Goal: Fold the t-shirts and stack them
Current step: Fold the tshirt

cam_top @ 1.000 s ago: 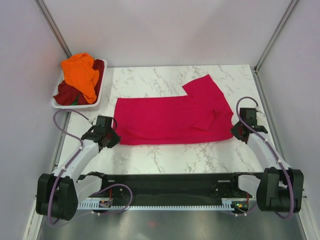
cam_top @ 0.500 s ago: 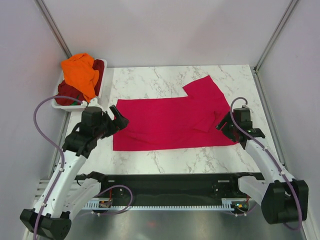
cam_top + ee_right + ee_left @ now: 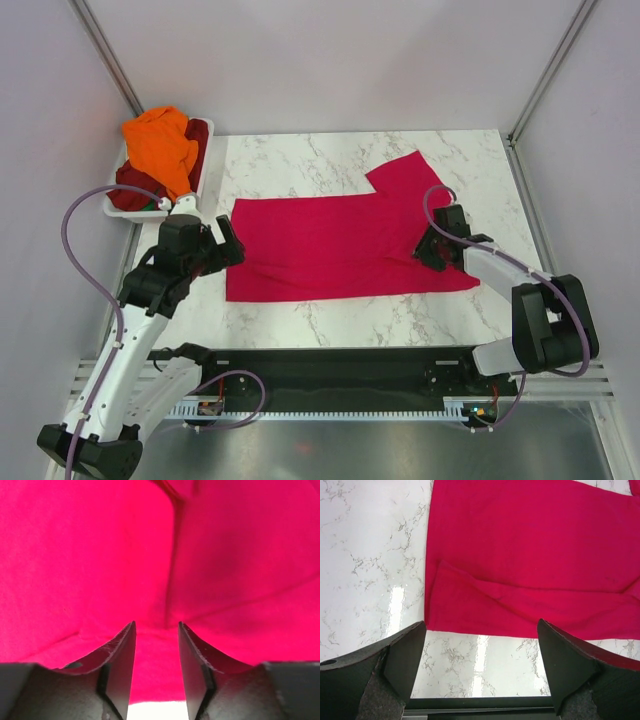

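The top camera looks down from high up and sees the whole table (image 3: 300, 150). The left wrist camera looks down at the left end of the pink shirt (image 3: 520, 555) from a little way up. The right wrist camera is very close to the same shirt, which fills its frame.

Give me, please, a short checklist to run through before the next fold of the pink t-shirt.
1. Left gripper open and empty: ok.
2. Right gripper gripping cloth: cannot tell; its jaws stand narrowly apart over the pink t-shirt.
3. Pink t-shirt smooth: not ok; a crease crosses its near left corner.
4. Pink t-shirt wholly on the table: ok.
5. Orange t-shirt and maroon t-shirt out of the way, in the basket: ok.
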Available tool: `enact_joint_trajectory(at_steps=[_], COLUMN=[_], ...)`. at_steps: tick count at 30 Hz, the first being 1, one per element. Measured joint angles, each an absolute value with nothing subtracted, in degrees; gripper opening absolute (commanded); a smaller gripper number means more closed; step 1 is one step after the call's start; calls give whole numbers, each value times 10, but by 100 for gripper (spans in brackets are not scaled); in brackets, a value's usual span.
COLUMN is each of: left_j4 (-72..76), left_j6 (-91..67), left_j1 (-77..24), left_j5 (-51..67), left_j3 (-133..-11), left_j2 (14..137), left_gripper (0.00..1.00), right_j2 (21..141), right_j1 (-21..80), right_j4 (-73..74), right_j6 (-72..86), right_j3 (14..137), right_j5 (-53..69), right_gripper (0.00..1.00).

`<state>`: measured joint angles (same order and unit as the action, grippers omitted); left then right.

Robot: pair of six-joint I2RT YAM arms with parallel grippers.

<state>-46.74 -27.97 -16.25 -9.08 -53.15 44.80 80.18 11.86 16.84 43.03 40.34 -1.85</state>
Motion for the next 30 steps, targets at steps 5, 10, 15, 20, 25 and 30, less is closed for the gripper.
enact_joint_trajectory(at_steps=[5, 10, 15, 20, 25, 30], left_j4=[-469, -469, -469, -469, -469, -471], left_j6=[-276, -275, -274, -273, -273, -273], left_j1=[-163, -163, -163, -163, -163, -163], left_j5=[-94, -96, -100, -102, -104, -105], left_j3=[-530, -530, -530, -530, -527, -524], left_j2=[447, 447, 447, 447, 447, 447], left_gripper=[100, 100, 100, 100, 100, 100], right_j2=[840, 863, 874, 885, 886, 886], right_j1=[119, 119, 119, 118, 119, 124], right_j4=[146, 137, 128, 117, 116, 134], right_j6=[426, 423, 421, 418, 416, 410], right_j3=[425, 427, 429, 432, 435, 452], right_j5=[-26, -34, -35, -35, -33, -34], right_gripper=[43, 42, 26, 14, 8, 8])
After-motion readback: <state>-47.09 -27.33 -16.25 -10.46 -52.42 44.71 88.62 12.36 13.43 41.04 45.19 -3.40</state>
